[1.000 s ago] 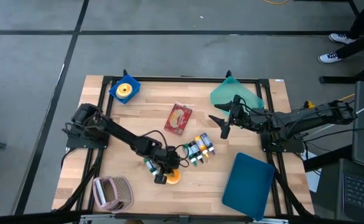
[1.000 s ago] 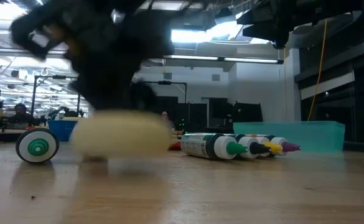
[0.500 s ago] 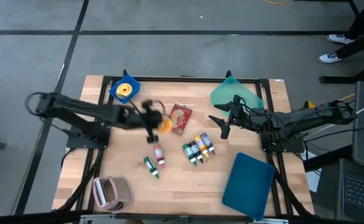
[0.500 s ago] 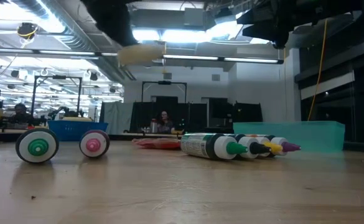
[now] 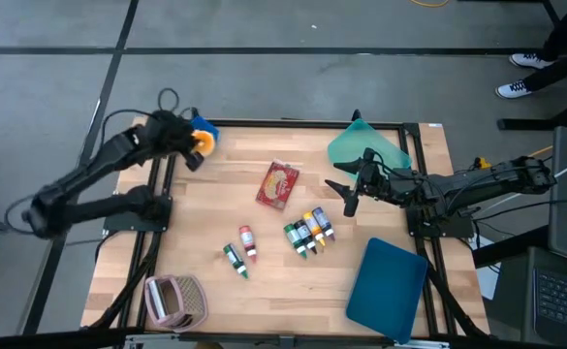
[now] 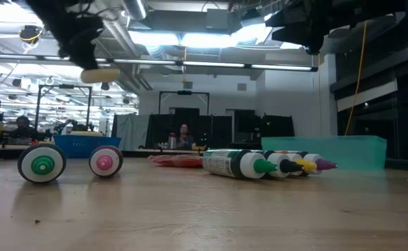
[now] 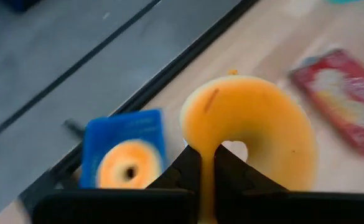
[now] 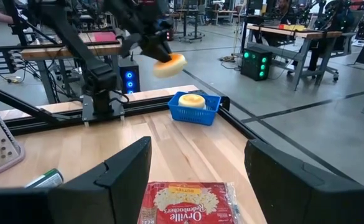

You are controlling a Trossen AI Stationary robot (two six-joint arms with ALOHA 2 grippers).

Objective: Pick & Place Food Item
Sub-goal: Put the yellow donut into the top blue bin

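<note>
My left gripper point(image 5: 194, 148) is raised over the table's far left corner, shut on an orange-yellow doughnut point(image 7: 250, 127). The right wrist view also shows this doughnut point(image 8: 169, 64) in the air, and the low view shows the doughnut point(image 6: 100, 74) high up. Just beyond and below it a blue basket point(image 7: 122, 146) stands on the table with another doughnut point(image 7: 129, 169) lying in it. My right gripper point(image 5: 346, 189) hangs open above the table's middle right, holding nothing. My left gripper pinches the doughnut's ring on the side nearest the wrist point(image 7: 208, 163) between its two fingers, one finger point(image 7: 234, 177) lying just below the hole. The fingers slant downward toward the right. The doughnut is lifted clear and tilted, beside the basket.
A red popcorn packet point(image 5: 278, 183) lies mid-table. Several colour bottles point(image 5: 309, 233) lie in a row, with two more bottles point(image 5: 241, 250) to their left. There is a teal container point(image 5: 365, 147) at far right, a blue lid point(image 5: 388, 288) at near right and a pink basket point(image 5: 174, 301) at near left.
My left gripper has lifted the doughnut off the table near the bottles. It has swung up and toward the far left corner, turning as it went, and stayed shut on the doughnut. The doughnut is now clear of the table beside the blue basket.
</note>
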